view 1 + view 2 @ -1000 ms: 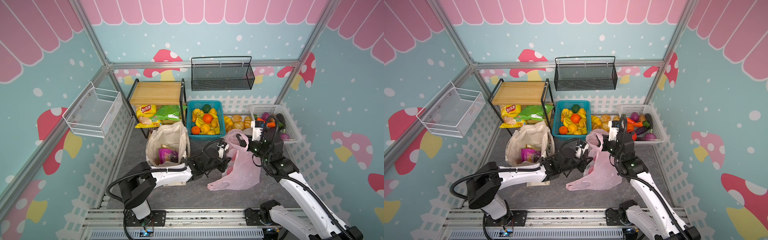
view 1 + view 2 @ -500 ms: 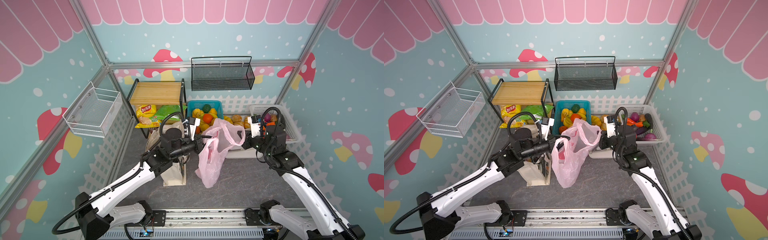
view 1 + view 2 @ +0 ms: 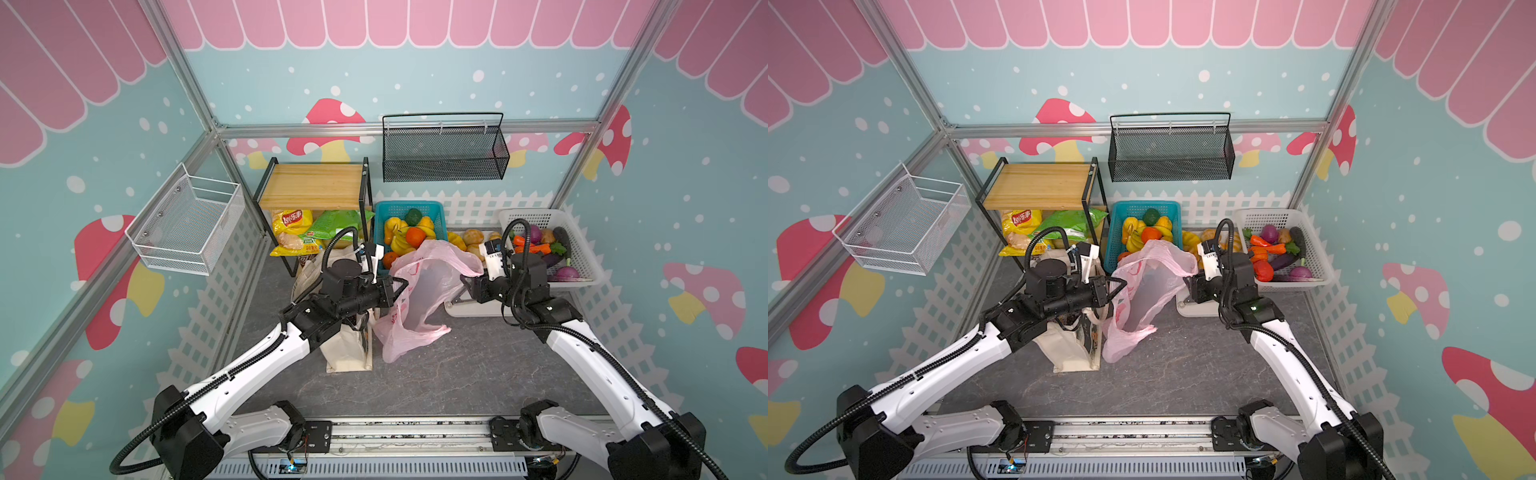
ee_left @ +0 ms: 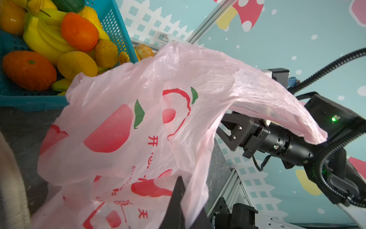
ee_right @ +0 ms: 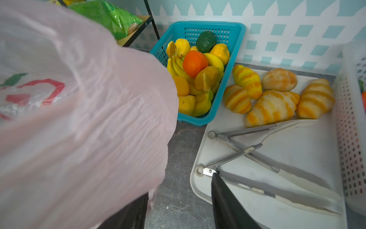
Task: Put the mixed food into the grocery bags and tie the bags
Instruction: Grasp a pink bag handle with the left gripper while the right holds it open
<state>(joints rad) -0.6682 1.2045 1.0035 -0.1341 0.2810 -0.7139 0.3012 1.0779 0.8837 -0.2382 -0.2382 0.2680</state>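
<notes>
The pink grocery bag (image 3: 419, 291) (image 3: 1142, 291) hangs open between my two grippers, its bottom clear of the floor. My left gripper (image 3: 401, 286) (image 4: 184, 200) is shut on one handle of the bag (image 4: 138, 119). The other handle is draped loosely over my right gripper (image 3: 465, 282) (image 5: 178, 190), which stands open; pink film (image 5: 79, 119) covers one of its fingers. The cream canvas tote (image 3: 345, 349) (image 3: 1067, 349) stands under my left arm, its contents hidden. Toy vegetables (image 3: 540, 249) lie in the white basket (image 3: 582, 232).
A blue basket of toy fruit (image 3: 409, 237) stands behind the bag. A white tray (image 5: 297, 158) holds bread rolls and two tongs (image 5: 247, 150). A yellow chip packet (image 3: 291, 224) and a green packet (image 3: 336, 224) lie under the wooden shelf (image 3: 311, 187).
The left gripper lifted the pink bag off the floor and drew it leftwards, opening its mouth. The right gripper opened and let go of its handle, which now lies over it.
</notes>
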